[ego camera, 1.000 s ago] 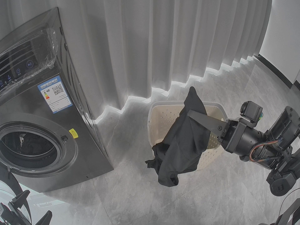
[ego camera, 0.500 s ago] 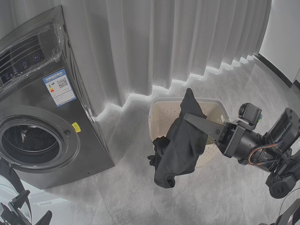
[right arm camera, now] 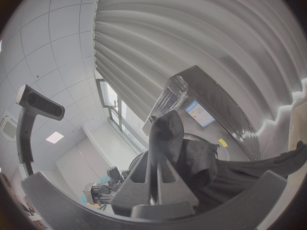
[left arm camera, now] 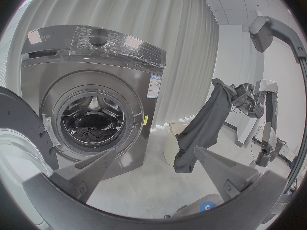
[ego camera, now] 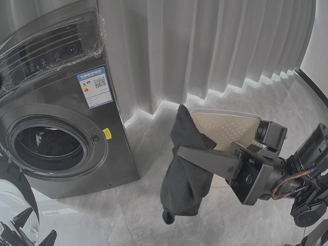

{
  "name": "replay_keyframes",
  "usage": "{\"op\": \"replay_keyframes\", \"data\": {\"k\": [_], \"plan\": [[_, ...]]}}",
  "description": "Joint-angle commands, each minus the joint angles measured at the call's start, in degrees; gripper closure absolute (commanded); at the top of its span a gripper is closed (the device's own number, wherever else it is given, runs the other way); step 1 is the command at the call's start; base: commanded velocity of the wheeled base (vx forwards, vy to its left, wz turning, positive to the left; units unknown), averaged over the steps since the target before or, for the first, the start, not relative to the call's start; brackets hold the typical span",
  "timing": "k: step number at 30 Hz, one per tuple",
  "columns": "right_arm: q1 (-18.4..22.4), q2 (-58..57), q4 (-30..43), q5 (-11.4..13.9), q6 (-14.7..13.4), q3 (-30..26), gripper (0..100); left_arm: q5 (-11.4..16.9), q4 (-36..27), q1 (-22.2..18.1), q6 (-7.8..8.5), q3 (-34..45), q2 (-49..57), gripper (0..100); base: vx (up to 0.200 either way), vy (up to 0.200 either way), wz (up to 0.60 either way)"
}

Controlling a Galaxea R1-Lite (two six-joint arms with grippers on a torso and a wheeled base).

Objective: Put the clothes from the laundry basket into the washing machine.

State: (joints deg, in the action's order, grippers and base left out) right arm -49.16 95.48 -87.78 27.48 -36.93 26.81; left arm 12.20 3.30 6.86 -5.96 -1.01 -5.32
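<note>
right wrist view, nearest first: the right gripper (right arm camera: 156,163) has its two dark wedge-shaped fingers pressed flat together, pinching a fold of a black garment (right arm camera: 192,163); the soft matte cloth bunches into a rounded knob above the fingertips and trails away in a long drape. the head view gives the rest: the garment hangs in one loose, creased column from the pinch, in the air over the grey marbled floor (ego camera: 136,216), between the washing machine (ego camera: 68,96) and the laundry basket (ego camera: 229,127), overlapping the basket's edge on the machine's side; whether cloth and basket touch i cannot tell. the left gripper (left arm camera: 155,149) sits low by the machine's open round door (left arm camera: 19,125), its pointed fingers spread wide with nothing between them. the left wrist view looks straight into the drum (left arm camera: 92,106), where a dark heap of clothes (left arm camera: 86,133) lies at the bottom of the shiny steel; the head view gives that opening as a dim hollow. the machine is dark grey metal, with crinkled clear film (ego camera: 51,52) over its control panel and a blue-edged label (ego camera: 95,87) on its front. the basket is cream plastic with rounded corners and small holes in its walls. farthest back, a white curtain (ego camera: 205,35) falls in deep pleats to the floor
</note>
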Motion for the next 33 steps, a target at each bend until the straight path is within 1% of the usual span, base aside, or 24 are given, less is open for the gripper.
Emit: {"op": "replay_keyframes", "data": {"k": [1, 4, 5, 6, 9, 10, 11, 15, 18, 20, 21, 22, 23, 25, 26, 29, 32, 33], "plan": [[0.39, 2.43, 1.74, 0.30, -0.16, 6.85, 100, 0.01, 0.04, -0.01, -0.02, 0.84, -0.05, 0, 0.000, 0.000, 0.00], [1.35, 4.81, 5.17, 0.21, -0.16, 11.95, 100, 0.01, 0.04, -0.01, -0.10, 0.84, -0.05, 0, 0.000, 0.000, 0.00], [1.53, 5.25, 5.61, 0.21, -0.16, 12.74, 100, 0.01, 0.04, -0.01, -0.10, 0.84, -0.05, 0, 0.000, 0.000, 0.00], [1.97, 6.74, 6.57, 0.21, -0.16, 15.47, 100, 0.01, 0.04, -0.01, -0.02, 0.84, -0.05, 0, 0.000, 0.000, 0.00], [2.14, 9.03, 8.16, 0.21, -0.16, 20.30, 100, 0.01, 0.04, -0.01, 0.25, 0.84, -0.05, 0, 0.000, 0.000, 0.00], [2.14, 9.03, 8.16, 0.21, -0.16, 20.30, 100, 0.01, 0.04, -0.01, 0.34, 0.84, -0.05, 0, 0.000, 0.000, 0.00], [1.97, 9.46, 10.18, 0.21, -0.25, 23.38, 100, 0.01, 0.04, -0.01, 0.34, 0.84, -0.05, 0, 0.000, 0.000, 0.00], [2.32, 11.40, 12.55, -0.41, 0.10, 24.87, 100, 0.01, 0.04, -0.01, 0.42, 0.84, -0.05, 0, 0.000, 0.000, 0.00], [4.60, 14.12, 12.81, -0.85, 0.19, 25.22, 100, 0.01, 0.04, -0.01, 0.51, 0.84, -0.05, 0, 0.000, 0.000, 0.00], [5.04, 15.27, 12.81, -1.46, 0.19, 26.19, 100, 0.01, 0.04, -0.01, 0.51, 0.84, -0.05, 0, 0.000, 0.000, 0.00], [4.87, 15.62, 12.81, -2.43, 0.19, 27.42, 100, 0.01, 0.04, -0.01, 0.51, 0.84, -0.05, 0, 0.000, 0.000, 0.00], [4.34, 15.53, 12.90, -2.87, 0.19, 28.30, 100, 0.01, 0.04, -0.01, 0.51, 0.84, -0.05, 0, 0.000, 0.000, 0.00], [4.16, 15.44, 12.99, -2.87, 0.19, 28.65, 100, 0.01, 0.04, -0.01, 0.51, 0.84, -0.05, 0, 0.000, 0.000, 0.00], [2.58, 14.91, 13.43, -2.87, 0.19, 29.79, 100, 0.01, 0.04, -0.01, 0.51, 0.84, -0.05, 0, 0.000, 0.000, 0.00], [0.82, 13.95, 13.69, -2.87, 0.19, 30.32, 100, 0.01, 0.04, -0.01, 0.51, 0.84, -0.05, 0, 0.000, 0.000, 0.00], [0.03, 12.80, 14.57, -3.04, 0.10, 30.15, 100, 0.01, 0.04, -0.01, 0.51, 0.84, -0.05, 0, 0.000, 0.000, 0.00], [0.91, 13.07, 15.71, -3.75, 0.10, 29.27, 100, 0.01, 0.04, -0.01, 0.51, 0.84, -0.05, 0, 0.000, 0.000, 0.00], [2.32, 13.86, 15.10, -5.42, 0.10, 27.60, 100, 0.01, 0.04, -0.01, 0.60, 0.84, -0.05, 0, 0.000, 0.000, 0.00]]}}
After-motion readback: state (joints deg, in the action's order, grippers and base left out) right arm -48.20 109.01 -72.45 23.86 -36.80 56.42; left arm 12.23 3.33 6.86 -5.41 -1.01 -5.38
